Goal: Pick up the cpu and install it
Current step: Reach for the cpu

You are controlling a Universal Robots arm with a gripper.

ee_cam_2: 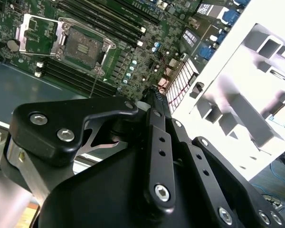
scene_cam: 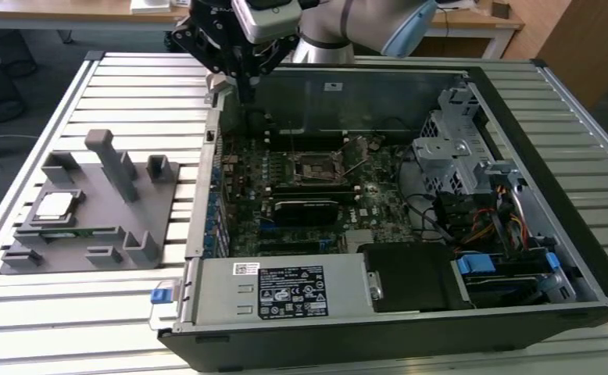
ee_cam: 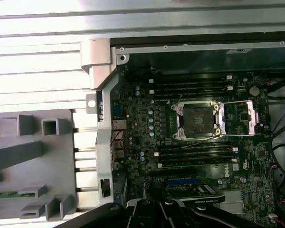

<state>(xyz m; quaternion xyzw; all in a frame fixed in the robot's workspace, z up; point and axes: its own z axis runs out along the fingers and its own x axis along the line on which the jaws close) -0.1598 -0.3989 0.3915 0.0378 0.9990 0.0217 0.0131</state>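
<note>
Black gripper (ee_cam_2: 155,93), fingers pressed together and holding nothing, hangs over the open computer case's (scene_cam: 388,332) back corner. The cpu (scene_cam: 56,205) lies on the grey tray (scene_cam: 64,262) outside. The case wall (scene_cam: 202,211) stands between it and the open socket (scene_cam: 315,166).

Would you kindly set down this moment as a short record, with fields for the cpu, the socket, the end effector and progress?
cpu: lies on the grey tray, outside the computer case
socket: open, empty, its cover plate swung back
end effector: above the case's far corner, at the exterior view's left, apart from the cpu
memory stick: green, on the tray near the cpu
progress: cpu not yet picked up
</note>
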